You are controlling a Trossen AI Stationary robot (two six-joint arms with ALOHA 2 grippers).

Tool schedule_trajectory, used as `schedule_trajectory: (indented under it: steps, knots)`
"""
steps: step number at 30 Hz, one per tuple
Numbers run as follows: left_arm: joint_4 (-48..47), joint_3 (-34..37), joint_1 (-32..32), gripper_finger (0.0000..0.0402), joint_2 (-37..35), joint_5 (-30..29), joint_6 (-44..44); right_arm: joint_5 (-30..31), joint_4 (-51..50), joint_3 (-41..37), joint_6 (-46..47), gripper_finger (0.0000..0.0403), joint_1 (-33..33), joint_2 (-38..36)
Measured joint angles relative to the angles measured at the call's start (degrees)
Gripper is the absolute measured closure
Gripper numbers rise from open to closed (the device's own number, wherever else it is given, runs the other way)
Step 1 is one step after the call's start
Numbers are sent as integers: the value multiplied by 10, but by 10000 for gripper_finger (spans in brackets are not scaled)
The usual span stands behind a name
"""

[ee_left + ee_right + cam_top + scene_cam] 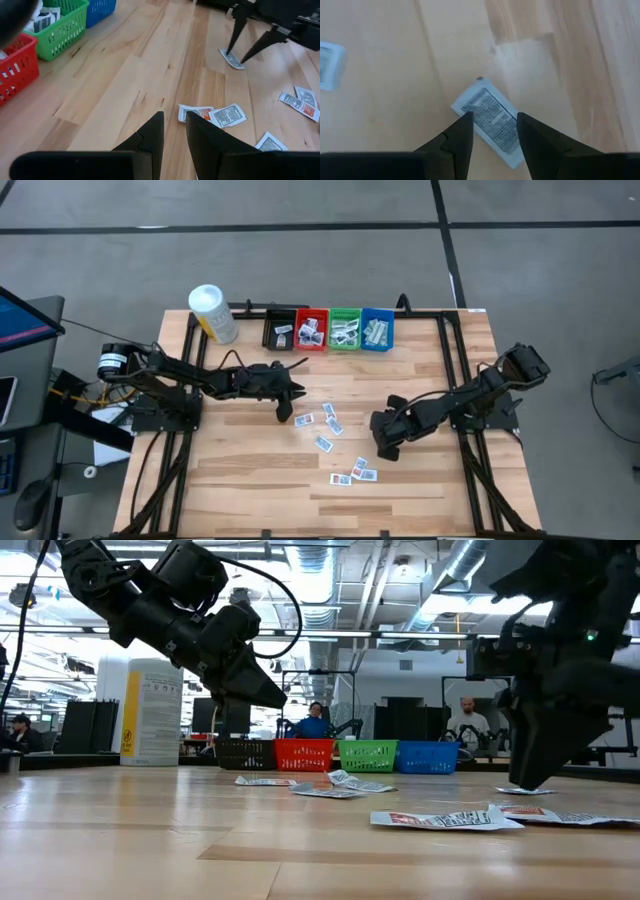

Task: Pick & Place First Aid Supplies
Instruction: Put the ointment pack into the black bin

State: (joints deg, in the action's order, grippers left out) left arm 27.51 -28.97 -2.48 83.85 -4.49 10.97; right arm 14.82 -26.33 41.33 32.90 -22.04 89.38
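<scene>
- Across the far edge of the pale wooden table (250, 480) stand four small plastic bins in a row: one black bin (279, 330), one red bin (311, 330), one green bin (345, 329) and one blue bin (377, 329), each holding some packets.
- Beside the black bin stands one white and yellow bottle with a white cap (211, 313).
- Loose on the table lie the flat white first aid packets (328, 427); the high view shows about seven, in one cluster near the middle and another cluster nearer the front edge, though small overlaps make the count unsure.
- One dark left gripper (285, 412) hangs just above the table near the middle cluster; its fingers (150, 137) stand slightly apart with nothing between them.
- One dark right gripper (386, 448) is down at the table, fingers parted, straddling a single white packet with dark print (492, 120) that lies flat on the wood; the tips sit either side of it and are not closed on it.
- Beyond the table, the low view shows three people in the room.
</scene>
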Motion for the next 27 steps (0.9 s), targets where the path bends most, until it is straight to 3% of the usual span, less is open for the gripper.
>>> schedule_trajectory:
  steps: [11, 27]
  knots:
    - [0, 0, 0, 321, 0, 0, 4, 7, 23, -30, 2, 262, 0, -3]
    - [0, 0, 0, 321, 0, 0, 4, 2, 30, -31, 2, 339, 0, -1]
